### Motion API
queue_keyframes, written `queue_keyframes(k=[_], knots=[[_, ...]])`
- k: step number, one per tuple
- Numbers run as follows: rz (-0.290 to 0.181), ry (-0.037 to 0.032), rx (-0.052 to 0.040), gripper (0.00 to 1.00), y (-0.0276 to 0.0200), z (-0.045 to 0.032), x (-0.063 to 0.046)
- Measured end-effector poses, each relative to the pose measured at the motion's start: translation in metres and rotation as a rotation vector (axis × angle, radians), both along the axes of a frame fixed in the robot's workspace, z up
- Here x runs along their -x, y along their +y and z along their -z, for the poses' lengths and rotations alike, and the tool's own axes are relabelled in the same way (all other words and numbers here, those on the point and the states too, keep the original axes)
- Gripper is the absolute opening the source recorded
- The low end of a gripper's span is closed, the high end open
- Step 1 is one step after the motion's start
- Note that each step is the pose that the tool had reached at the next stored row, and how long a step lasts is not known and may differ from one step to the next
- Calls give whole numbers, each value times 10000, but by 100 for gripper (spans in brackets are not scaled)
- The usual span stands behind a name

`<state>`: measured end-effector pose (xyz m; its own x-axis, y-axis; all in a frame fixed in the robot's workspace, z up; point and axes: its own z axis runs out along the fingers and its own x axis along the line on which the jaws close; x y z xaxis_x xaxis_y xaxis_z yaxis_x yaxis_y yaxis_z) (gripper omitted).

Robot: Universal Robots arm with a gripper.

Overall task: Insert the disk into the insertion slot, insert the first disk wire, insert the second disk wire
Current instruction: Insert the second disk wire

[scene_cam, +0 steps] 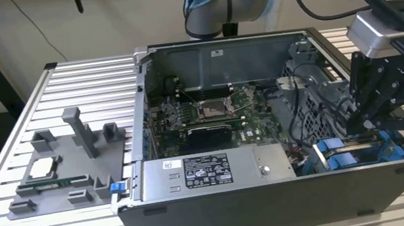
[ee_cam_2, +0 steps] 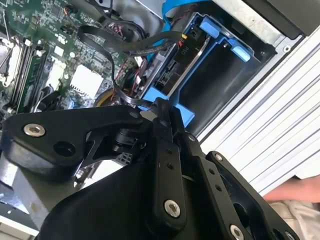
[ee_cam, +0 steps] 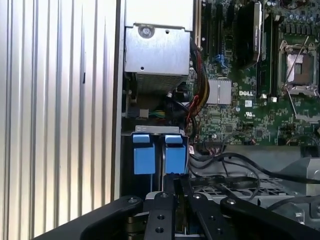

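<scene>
Here the black two-fingered gripper [scene_cam: 363,125] hangs over the blue-edged grey insertion slot [scene_cam: 350,152] at the case's four o'clock corner; its fingers [ee_cam: 172,200] look pressed together, holding the end of a black disk wire.

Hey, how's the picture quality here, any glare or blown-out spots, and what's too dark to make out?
In the second wrist view the ribbed table is washed out white, while the claw is dark and looms large and soft. In the first wrist view the table glares and the bay beneath the blue tabs sinks into shadow. The exterior view is evenly lit.
</scene>
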<state>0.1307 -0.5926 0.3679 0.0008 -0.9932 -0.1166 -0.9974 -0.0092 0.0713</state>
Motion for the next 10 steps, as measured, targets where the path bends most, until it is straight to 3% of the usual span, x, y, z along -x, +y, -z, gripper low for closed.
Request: queue_keyframes(k=[10], knots=[[-108, -253, -5, 0, 16, 70, -82]])
